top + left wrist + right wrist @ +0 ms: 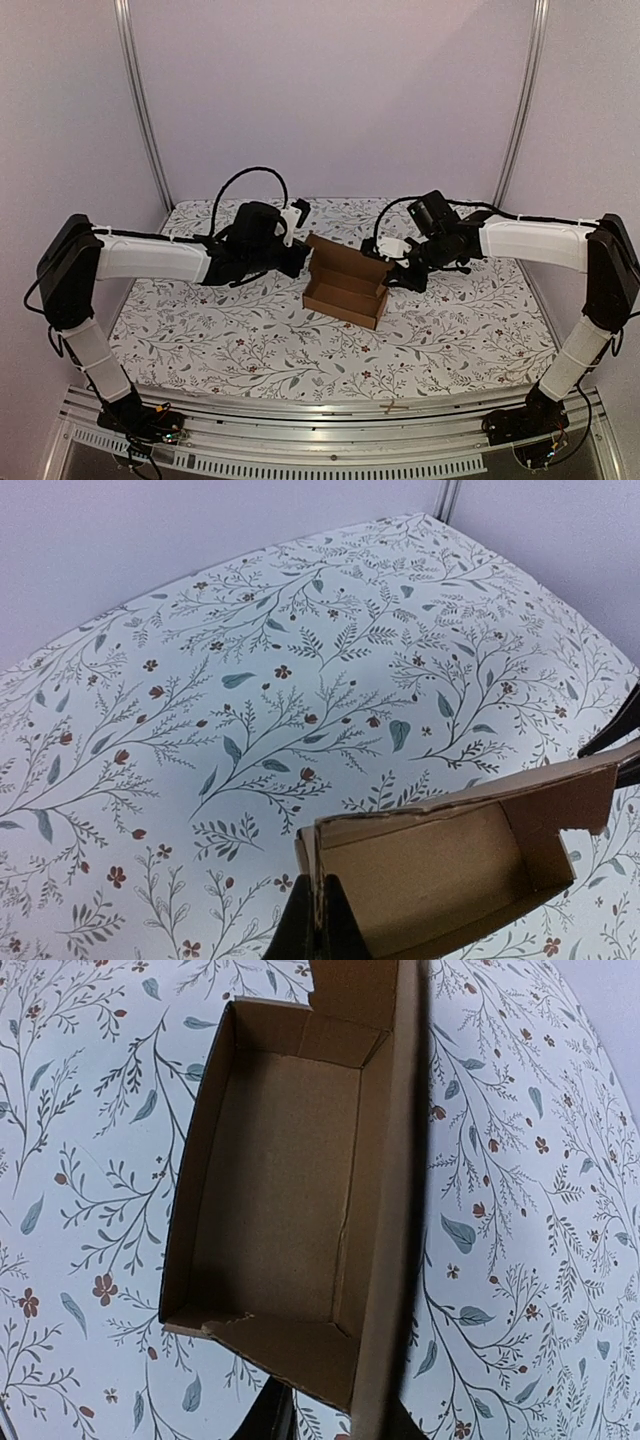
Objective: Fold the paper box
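Note:
The paper box [345,287] is a brown cardboard tray with raised walls, standing at the middle of the table with its back panel upright. My left gripper [301,262] is at its left end; in the left wrist view the gripper [321,926] is shut on the upright end wall of the box [440,870]. My right gripper [394,275] is at the box's right end. In the right wrist view its fingers [272,1416] stand apart on either side of the near end flap and tall panel of the box [290,1190], and the gripper [335,1426] is open.
The table has a white cloth with a leaf and flower print [230,330]. Pale walls and two metal uprights [140,110] close it in at the back and sides. A metal rail [330,410] runs along the near edge.

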You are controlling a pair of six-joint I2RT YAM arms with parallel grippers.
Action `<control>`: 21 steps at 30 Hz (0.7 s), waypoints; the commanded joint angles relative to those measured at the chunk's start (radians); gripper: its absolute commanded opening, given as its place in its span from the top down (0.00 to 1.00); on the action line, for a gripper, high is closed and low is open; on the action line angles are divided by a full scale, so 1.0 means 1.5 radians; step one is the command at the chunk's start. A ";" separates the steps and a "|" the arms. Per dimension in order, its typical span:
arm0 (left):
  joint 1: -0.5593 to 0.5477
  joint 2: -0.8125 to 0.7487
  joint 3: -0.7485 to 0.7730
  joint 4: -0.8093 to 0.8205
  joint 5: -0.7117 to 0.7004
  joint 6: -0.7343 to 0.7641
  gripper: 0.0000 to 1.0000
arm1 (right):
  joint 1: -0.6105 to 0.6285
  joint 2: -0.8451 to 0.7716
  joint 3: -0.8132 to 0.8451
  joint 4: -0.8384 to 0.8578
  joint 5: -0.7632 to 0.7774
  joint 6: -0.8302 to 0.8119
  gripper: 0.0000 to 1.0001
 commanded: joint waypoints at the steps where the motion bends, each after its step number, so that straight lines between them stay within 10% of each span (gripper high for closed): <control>1: -0.028 -0.021 -0.047 0.030 0.017 -0.021 0.94 | 0.011 -0.003 -0.008 -0.004 0.010 -0.004 0.80; 9: -0.027 -0.068 -0.085 0.050 0.001 -0.034 0.70 | 0.011 0.008 -0.002 -0.005 0.017 -0.001 0.80; 21: -0.029 -0.039 -0.106 0.060 -0.027 -0.113 0.71 | 0.012 0.008 0.004 -0.007 0.013 0.009 0.80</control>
